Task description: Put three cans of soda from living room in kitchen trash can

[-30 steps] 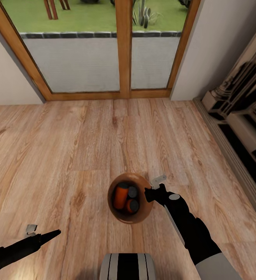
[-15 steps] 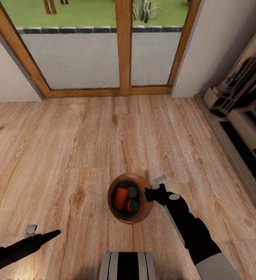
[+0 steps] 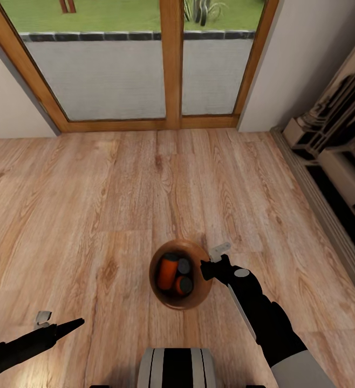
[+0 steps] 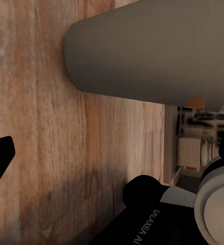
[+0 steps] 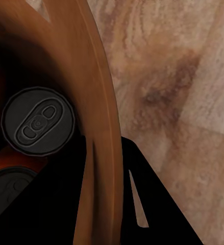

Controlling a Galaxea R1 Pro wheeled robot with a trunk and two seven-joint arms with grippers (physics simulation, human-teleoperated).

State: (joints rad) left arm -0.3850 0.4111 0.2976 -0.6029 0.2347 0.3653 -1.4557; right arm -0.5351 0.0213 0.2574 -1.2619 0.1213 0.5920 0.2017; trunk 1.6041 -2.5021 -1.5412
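The tash can (image 3: 196, 293) is held up off the plank floor just ahead of my base, its coppery inside facing up. Orange cans of soda (image 3: 168, 271) lie inside it, and two grey tops show beside them. My right gripper (image 3: 212, 260) is shut on the bin's right rim. In the right wrist view the brown rim (image 5: 99, 127) runs between the dark fingers, and a can top (image 5: 38, 122) sits just inside. My left gripper (image 3: 61, 320) hangs open and holds nothing, low at the left and well apart from the bin. The left wrist view shows the bin's grey outside (image 4: 147, 51).
Wood-framed glass doors (image 3: 172, 64) close off the far side, with pale walls to either side. A dark-and-cream fireplace surround (image 3: 334, 161) runs along the right wall. Bare plank floor (image 3: 91, 188) spreads to the left and ahead. My base (image 3: 177, 369) shows at the bottom.
The whole picture has slid slightly, so the camera moved. Both arms, the bin and the cans keep their places relative to me.
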